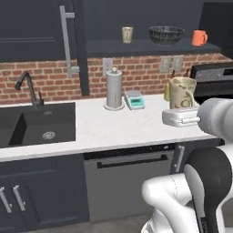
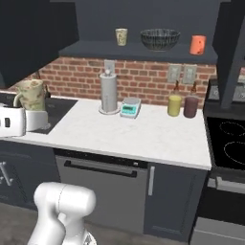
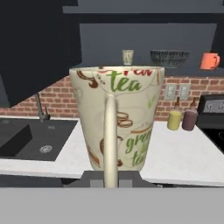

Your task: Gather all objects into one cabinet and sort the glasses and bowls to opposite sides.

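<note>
Hand view: jaws closed on the mug (image 3: 116,122) by its handle. Looks rigid, glazed, breakable, so it might swing; rim's a steadier grab.

A rendered home kitchen. A white counter (image 1: 113,129) runs along a red brick backsplash (image 1: 141,73) fitted with wall outlets (image 2: 182,73). A dark sink (image 1: 38,127) with a black faucet (image 1: 27,86) is set into it, a dishwasher (image 1: 129,182) sits below, and a black stove (image 2: 227,139) stands at one end. Dark navy wall cabinets (image 1: 32,32) with a long grey bar handle (image 1: 68,41) hang above, and a paper-towel holder (image 1: 113,88) and small kitchen scale (image 1: 134,99) rest on the counter
</note>
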